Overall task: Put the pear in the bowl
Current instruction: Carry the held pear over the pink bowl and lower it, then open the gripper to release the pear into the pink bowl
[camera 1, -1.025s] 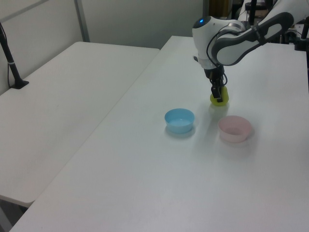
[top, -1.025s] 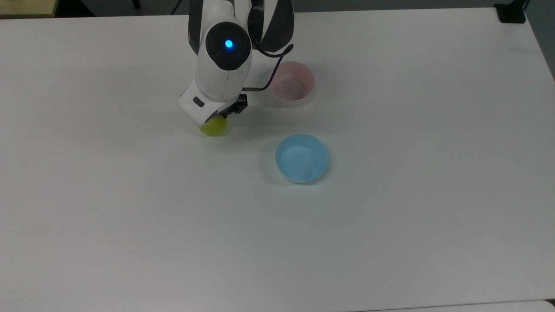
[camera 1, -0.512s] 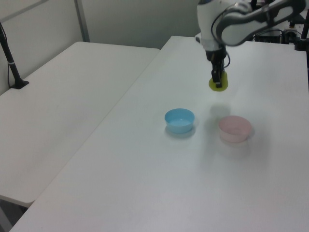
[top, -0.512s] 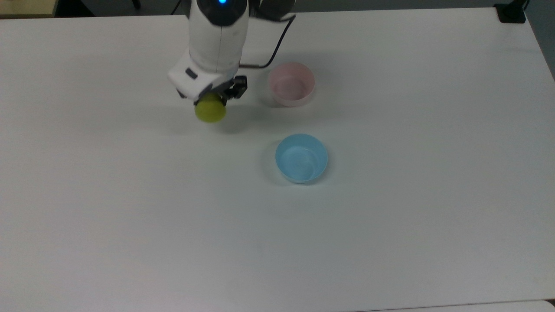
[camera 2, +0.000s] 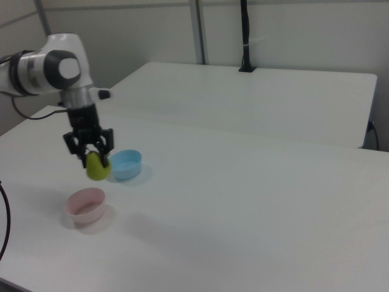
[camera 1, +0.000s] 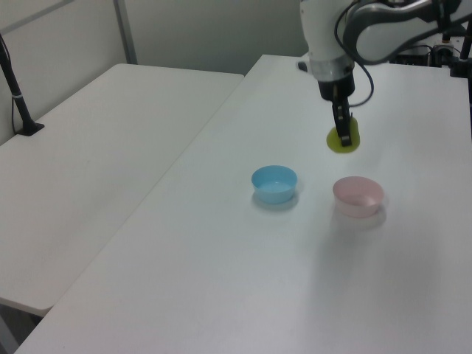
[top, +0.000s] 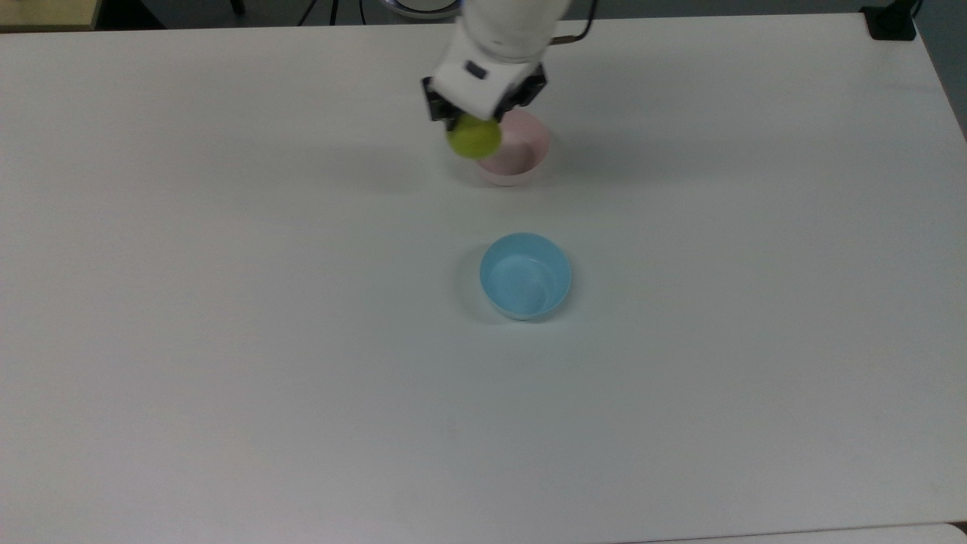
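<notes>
The yellow-green pear [top: 474, 138] [camera 1: 344, 138] [camera 2: 97, 166] hangs in the air, with my gripper [top: 479, 121] [camera 1: 344, 133] [camera 2: 92, 156] shut on it from above. The pale pink bowl [top: 515, 151] [camera 1: 358, 196] [camera 2: 87, 205] stands on the white table [top: 302, 340]. In the top view the pear overlaps the bowl's left rim. The left view and the right view show the pear well above the table, a little short of the bowl.
A light blue bowl [top: 526, 276] [camera 1: 274, 184] [camera 2: 127, 164] stands on the table in front of the pink one in the top view. A second white table [camera 1: 96, 162] [camera 2: 255, 91] adjoins, with a black post [camera 1: 15, 88] [camera 2: 245, 36] on it.
My gripper has lifted the pear off the table and carried it toward the top view's right, from beside the pink bowl to over its left rim.
</notes>
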Tool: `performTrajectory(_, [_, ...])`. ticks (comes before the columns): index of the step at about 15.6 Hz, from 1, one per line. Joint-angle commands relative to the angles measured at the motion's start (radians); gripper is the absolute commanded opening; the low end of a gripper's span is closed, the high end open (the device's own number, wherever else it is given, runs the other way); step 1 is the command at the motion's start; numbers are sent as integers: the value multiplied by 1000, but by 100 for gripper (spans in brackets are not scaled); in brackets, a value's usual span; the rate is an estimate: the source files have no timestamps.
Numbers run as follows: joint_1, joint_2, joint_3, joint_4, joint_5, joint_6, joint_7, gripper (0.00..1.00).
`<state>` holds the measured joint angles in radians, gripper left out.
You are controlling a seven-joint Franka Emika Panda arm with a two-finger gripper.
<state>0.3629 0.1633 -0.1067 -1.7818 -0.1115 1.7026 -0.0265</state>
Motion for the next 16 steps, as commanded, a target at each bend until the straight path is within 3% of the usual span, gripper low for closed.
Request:
performTrajectory(1, [99, 51, -25, -21, 15, -11, 28, 41])
performTrajectory(6, [110, 93, -15, -60, 7, -3, 31, 45])
performTrajectory(7, [110, 107, -13, -61, 7, 0, 31, 51])
performTrajectory(12, [114, 124, -8, -54, 6, 2, 34, 99])
performTrajectory(16, [99, 96, -8, -21, 4, -7, 34, 100])
